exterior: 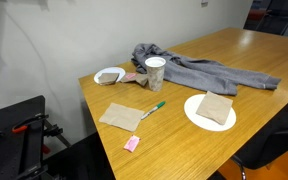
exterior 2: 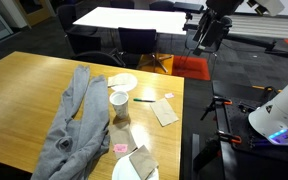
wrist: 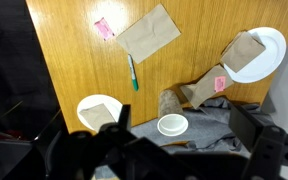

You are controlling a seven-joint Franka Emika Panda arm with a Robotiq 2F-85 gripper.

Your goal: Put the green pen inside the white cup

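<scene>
The green pen lies flat on the wooden table, just in front of the white cup, which stands upright against a grey cloth. In an exterior view the pen lies beside the cup. In the wrist view, looking down from high up, the pen lies on bare wood and the cup's open rim shows from above. My gripper hangs high above the table, open and empty, its dark fingers blurred. It also shows in an exterior view, well clear of the table.
A crumpled grey cloth lies behind the cup. A brown napkin and a pink packet lie near the front edge. A white plate holds a napkin. Another white plate sits by the cup.
</scene>
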